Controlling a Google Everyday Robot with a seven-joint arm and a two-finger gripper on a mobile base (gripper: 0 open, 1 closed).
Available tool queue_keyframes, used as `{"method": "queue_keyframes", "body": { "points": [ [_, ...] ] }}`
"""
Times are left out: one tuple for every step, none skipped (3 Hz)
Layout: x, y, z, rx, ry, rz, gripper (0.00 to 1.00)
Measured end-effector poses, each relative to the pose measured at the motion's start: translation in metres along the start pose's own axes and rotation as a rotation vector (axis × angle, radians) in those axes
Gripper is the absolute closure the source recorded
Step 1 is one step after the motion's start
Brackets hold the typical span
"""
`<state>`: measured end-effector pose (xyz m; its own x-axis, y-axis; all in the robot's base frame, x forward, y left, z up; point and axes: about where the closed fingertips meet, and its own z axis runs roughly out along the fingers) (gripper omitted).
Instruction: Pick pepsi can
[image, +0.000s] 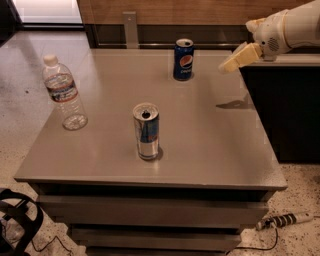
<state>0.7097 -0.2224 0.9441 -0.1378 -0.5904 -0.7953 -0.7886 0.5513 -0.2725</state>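
Note:
The pepsi can (183, 59) stands upright at the far middle of the grey table (215, 145). It is short and dark blue with a round red-white-blue logo and a silver top. My gripper (235, 60) hangs in the air above the table's far right part, to the right of the can and apart from it. Its cream finger (241, 57) points down-left toward the can. The white arm comes in from the upper right corner.
A taller slim silver-and-blue can (146, 131) stands open near the table's middle front. A clear plastic water bottle (65, 93) stands at the left. A dark cabinet (287, 105) borders the table on the right. Cables lie on the floor.

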Motion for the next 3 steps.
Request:
{"method": "queue_keyframes", "body": {
  "points": [
    [0.000,-0.005,0.021,-0.016,-0.081,0.030,0.00],
    [-0.004,-0.009,0.043,-0.026,-0.162,0.065,0.00],
    [-0.004,-0.010,0.059,-0.028,-0.243,0.105,0.00]
  ]
}}
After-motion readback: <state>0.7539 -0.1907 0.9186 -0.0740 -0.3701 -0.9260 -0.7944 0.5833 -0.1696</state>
